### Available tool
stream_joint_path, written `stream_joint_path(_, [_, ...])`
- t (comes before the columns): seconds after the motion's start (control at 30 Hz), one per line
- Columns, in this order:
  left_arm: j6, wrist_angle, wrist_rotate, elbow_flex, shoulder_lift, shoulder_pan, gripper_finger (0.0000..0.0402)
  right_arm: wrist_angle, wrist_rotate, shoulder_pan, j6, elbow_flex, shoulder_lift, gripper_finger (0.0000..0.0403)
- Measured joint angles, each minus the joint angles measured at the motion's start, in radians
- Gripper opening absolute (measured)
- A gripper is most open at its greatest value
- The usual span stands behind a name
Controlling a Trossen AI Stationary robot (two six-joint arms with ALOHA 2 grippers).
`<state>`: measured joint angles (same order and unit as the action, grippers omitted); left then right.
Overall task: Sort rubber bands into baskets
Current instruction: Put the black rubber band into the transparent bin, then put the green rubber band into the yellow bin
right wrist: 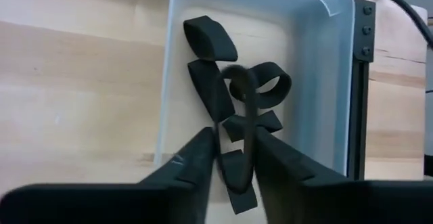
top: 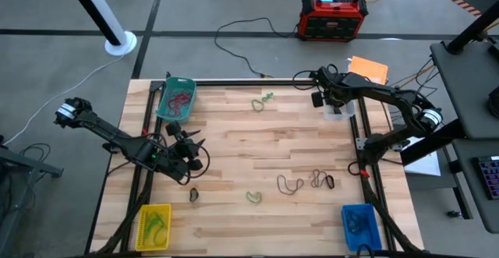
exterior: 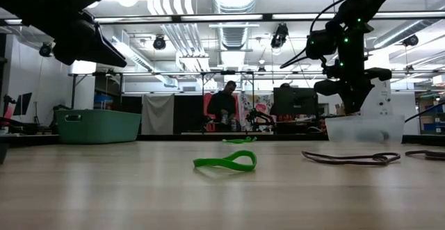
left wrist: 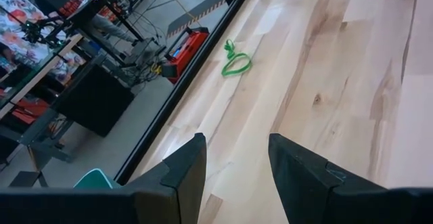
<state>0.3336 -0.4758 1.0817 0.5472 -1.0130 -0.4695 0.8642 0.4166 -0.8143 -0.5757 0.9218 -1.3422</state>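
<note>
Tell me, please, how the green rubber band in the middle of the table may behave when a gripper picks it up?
The green rubber band is a thin loop lying flat on the table, so it probably sags and folds when lifted. It looks very light. Being so low, it may slip from the fingertips.

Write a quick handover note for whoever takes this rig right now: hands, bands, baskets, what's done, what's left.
Right hand: over the clear basket, fingers slightly apart around a black band dangling into it; other black bands already inside.
Left hand: open, empty, waiting at the table's left side.
Done: bands in the teal basket, yellow basket and blue basket.
Left: green bands near the far edge, one green band and several dark bands mid-table.
</note>
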Motion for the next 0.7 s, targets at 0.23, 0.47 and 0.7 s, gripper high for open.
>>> stream_joint_path(0.23, [0.0, 0.015, 0.0, 0.0, 0.0, 0.0, 0.0146, -0.003, 0.003, 0.0, -0.001, 0.0, 0.0, 0.0159])
stream_joint_path(0.47, [0.0, 0.022, 0.0, 0.0, 0.0, 0.0, 0.0146, -0.002, -0.022, 0.04, -0.001, 0.0, 0.017, 0.0187])
stream_joint_path(0.7, [0.01, 0.054, -0.017, 0.0, 0.0, 0.0, 0.0146, -0.018, 0.06, 0.234, -0.049, 0.0, 0.113, 0.0176])
